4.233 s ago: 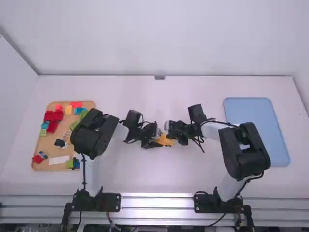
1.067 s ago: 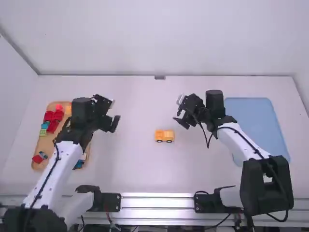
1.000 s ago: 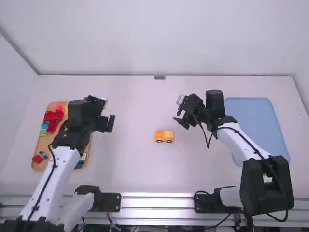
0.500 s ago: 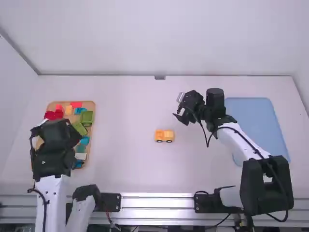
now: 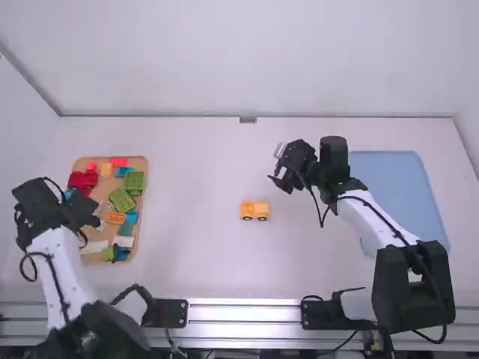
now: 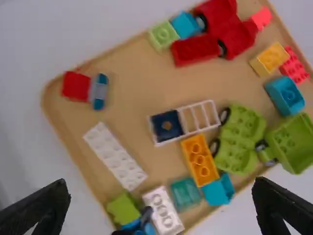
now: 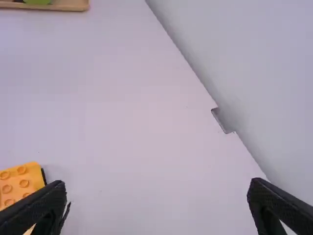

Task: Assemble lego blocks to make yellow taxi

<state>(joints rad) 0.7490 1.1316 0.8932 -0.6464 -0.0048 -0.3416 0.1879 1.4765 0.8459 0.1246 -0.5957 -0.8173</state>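
Note:
My left gripper [image 5: 91, 224] is above the left part of the wooden tray; in the left wrist view the gripper [image 6: 161, 188] stands open, nothing between its fingers. An orange brick [image 5: 114, 218] lies in the tray, beside a ladder-like white piece in the left wrist view, where the brick [image 6: 199, 160] shows its studs. A yellow brick [image 6: 271, 58] is near a tray edge. The yellow-orange car body [image 5: 254, 210] stands on black wheels mid-table. Behind and right of it is my right gripper [image 5: 275, 168]. In the right wrist view, the gripper [image 7: 157, 191] is open and empty, the car body [image 7: 22, 183] near one finger.
The wooden tray [image 5: 142, 198] at the left also holds red, green, blue and white pieces. A blue tray [image 5: 389, 168] lies at the right, partly behind the right arm. A wall borders the table's far edge.
Both grippers have parted from the car body at mid-table. My left gripper has swung left and come toward the camera, uncovering much of the wooden tray. The right one has drawn back and tilted slightly.

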